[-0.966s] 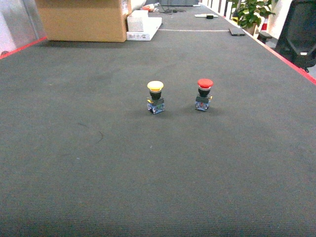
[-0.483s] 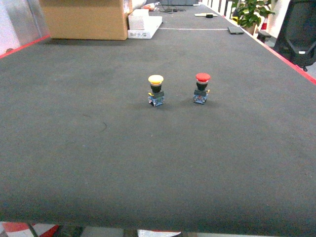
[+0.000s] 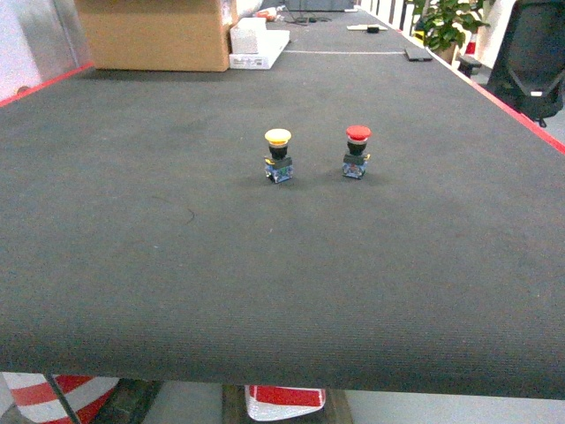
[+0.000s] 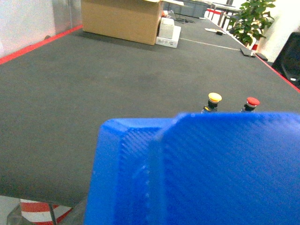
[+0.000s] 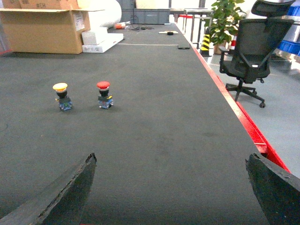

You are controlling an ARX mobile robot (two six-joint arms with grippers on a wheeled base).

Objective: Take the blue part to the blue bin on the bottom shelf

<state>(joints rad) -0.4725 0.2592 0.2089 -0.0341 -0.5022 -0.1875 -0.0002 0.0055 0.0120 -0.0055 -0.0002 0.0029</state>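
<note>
Left end effector: not visible in any view. A blue piece fills the lower part of its wrist view and hides the fingers, so we cannot tell how it is set.
Blue blocky plastic piece with a rounded corner and fine woven texture (image 4: 197, 173): pressed up against the left wrist camera at 6 o'clock, long side running 9 to 3 o'clock. We judge it to be the blue part, carried by the left arm.
Dark grey ribbed table (image 3: 132, 265): spreads ahead of us, with its near edge in the head view.
Brown cardboard box (image 3: 150, 35): far end of the table, 11 o'clock.
Yellow-capped push button (image 3: 278, 155): upright at 12 o'clock, not the target.
Red-capped push button (image 3: 357, 152): upright near the yellow one, toward 1 o'clock, not the target.
Right end effector (image 5: 171, 159): dark fingers spread wide at the lower corners of its view, with nothing between them.
Blue bin, bottom shelf: blue bins just show at the upper right edge of the right wrist view, far off to the right beyond the table.
Key relation: the part sits at the left arm, so we judge the left arm should make the placement once we face the rack.
</note>
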